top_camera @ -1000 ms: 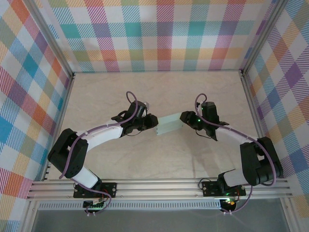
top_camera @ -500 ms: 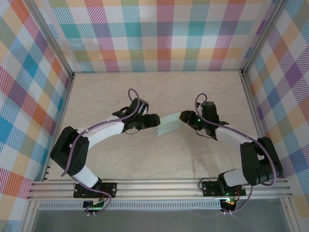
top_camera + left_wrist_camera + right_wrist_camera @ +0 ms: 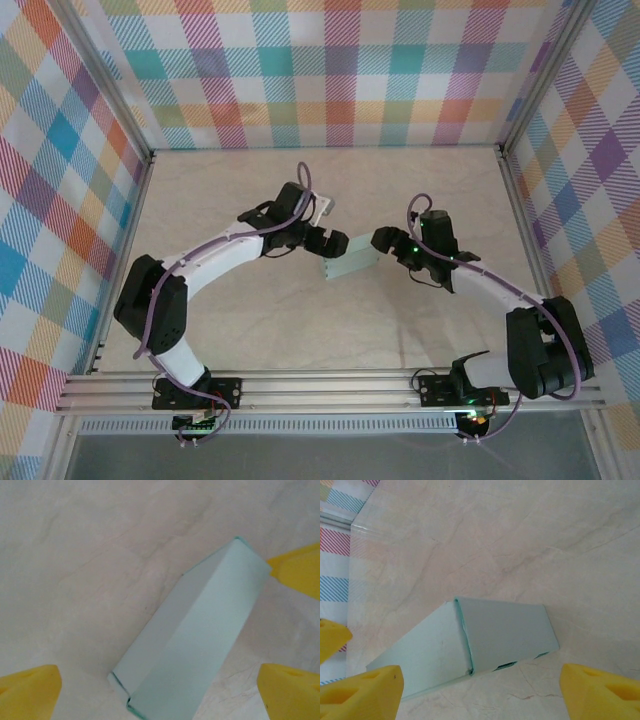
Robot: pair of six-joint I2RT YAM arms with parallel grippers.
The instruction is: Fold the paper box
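Observation:
The paper box [image 3: 350, 260] is a pale mint-teal closed rectangular box lying flat on the beige table, between the two arms. My left gripper [image 3: 333, 245] hovers over its left end, open, its yellow fingertips [image 3: 30, 690] wide apart on either side of the paper box [image 3: 200, 645] without touching it. My right gripper [image 3: 384, 242] stands at the box's right end, also open. In the right wrist view the box [image 3: 470, 640] rests on the table with one end flap facing the camera, and the pads [image 3: 605, 690] are clear of it.
The marble-look tabletop [image 3: 250, 330] is bounded by plaid walls [image 3: 340, 70] at the back and sides and an aluminium rail [image 3: 330, 385] at the near edge. Free room lies all round the box.
Both grippers have opened and let go of the box. The left arm has swung right and back over the box's left end. The box still lies in the same place on the table.

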